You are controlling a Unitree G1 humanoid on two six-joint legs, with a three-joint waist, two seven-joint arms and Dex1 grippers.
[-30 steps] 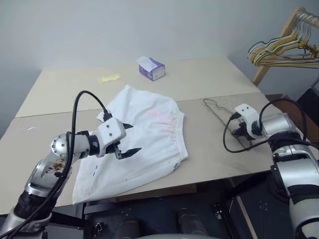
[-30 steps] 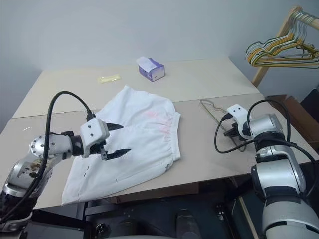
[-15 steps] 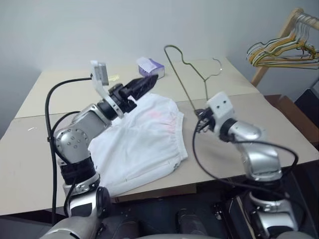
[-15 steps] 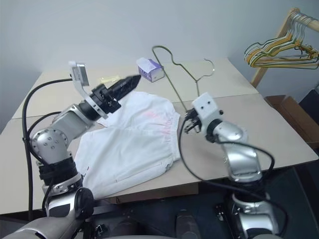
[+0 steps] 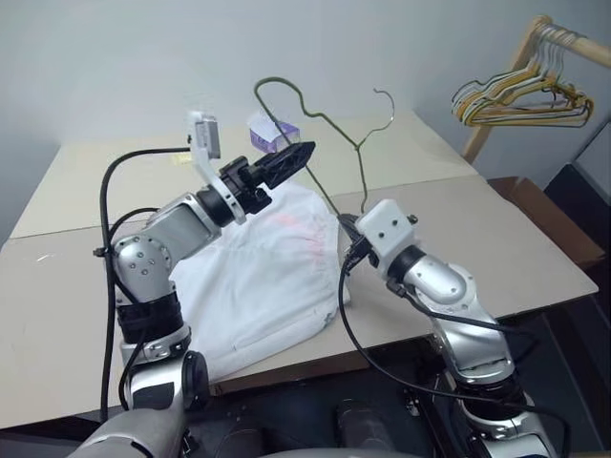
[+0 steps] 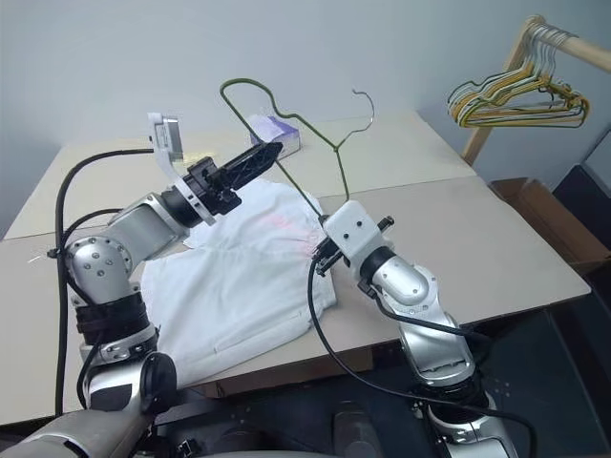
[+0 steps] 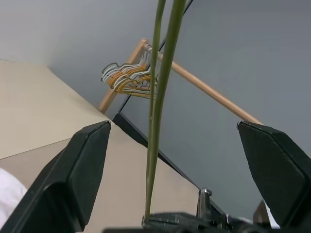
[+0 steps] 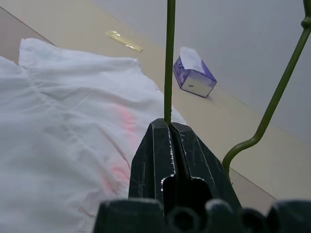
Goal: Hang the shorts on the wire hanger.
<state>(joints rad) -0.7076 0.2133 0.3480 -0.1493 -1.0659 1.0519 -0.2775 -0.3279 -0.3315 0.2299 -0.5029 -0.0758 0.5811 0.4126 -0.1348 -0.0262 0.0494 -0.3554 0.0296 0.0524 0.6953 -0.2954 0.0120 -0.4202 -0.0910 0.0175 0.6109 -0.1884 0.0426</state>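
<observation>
**Hanger raised, shorts flat on the worktop**

Above the middle of the worktop point(image 5: 535, 258), I had the right gripper point(image 8: 169, 127) pinched shut on one wire of the wire hanger point(image 5: 329, 127), holding it upright with its hook toward the right side. My reading: lifting it clear of the surface gave the other arm room to reach the frame. The left gripper point(image 5: 298, 156) hung just beside the raised wire with its fingers spread wide, holding nothing; I judged it was placed to take a second hold on the hanger or steady it.

The shorts point(image 5: 272, 267) lay spread flat near the front edge, under and between the two arms, untouched by either gripper. Nothing was threaded yet, so the hanging step was not begun.

A tissue box point(image 5: 272, 134) stood toward the far edge, behind the hanger. A bunch of coloured hangers point(image 5: 520, 95) hung on a wooden rail off the right side.

View differences: the right wrist view showed the closed fingertips meeting on the wire, which the head views left hidden behind the wrist housing. The left wrist view showed the wire standing between the two spread fingers point(image 7: 73, 174), apart from both.
</observation>
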